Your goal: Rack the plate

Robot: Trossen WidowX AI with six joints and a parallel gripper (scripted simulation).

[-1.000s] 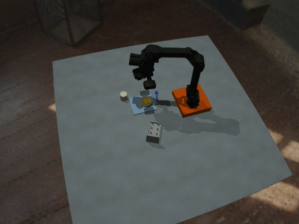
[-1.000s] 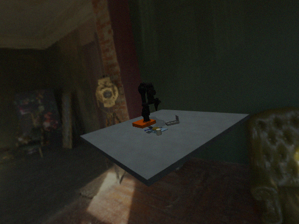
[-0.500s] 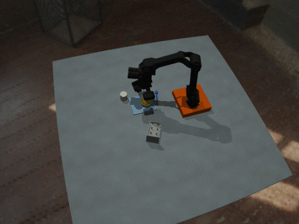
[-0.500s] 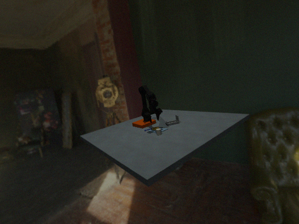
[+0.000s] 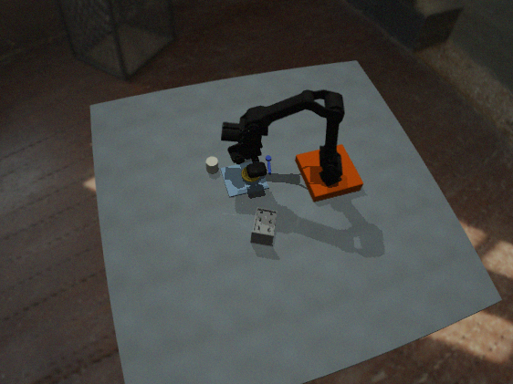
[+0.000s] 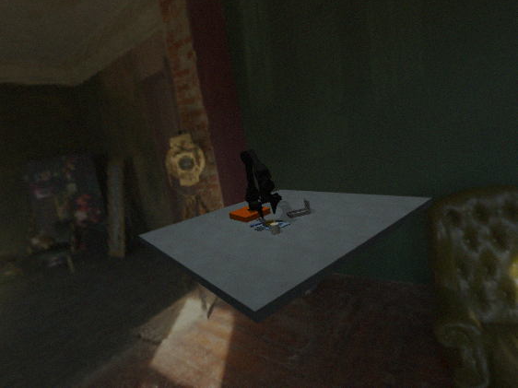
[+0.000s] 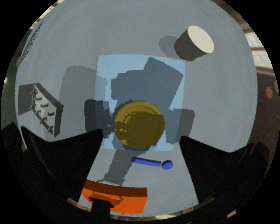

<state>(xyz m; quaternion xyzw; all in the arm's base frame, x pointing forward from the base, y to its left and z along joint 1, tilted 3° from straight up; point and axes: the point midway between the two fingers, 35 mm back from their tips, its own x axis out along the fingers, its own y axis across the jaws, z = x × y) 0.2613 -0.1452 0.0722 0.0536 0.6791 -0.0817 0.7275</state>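
Open, empty claw (image 7: 139, 136) hangs over the yellow plate (image 7: 139, 123).

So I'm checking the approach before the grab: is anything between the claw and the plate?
Nothing visible. The open, empty claw hangs directly over the yellow plate, which lies flat on the blue mat. The blue pen and the cup sit off to the sides.

Around the plate (image 7: 139, 125), a cup (image 7: 193, 42) stood at one o'clock, a blue peg (image 7: 151, 162) close at six, and the rack (image 7: 40, 107) well apart at nine.
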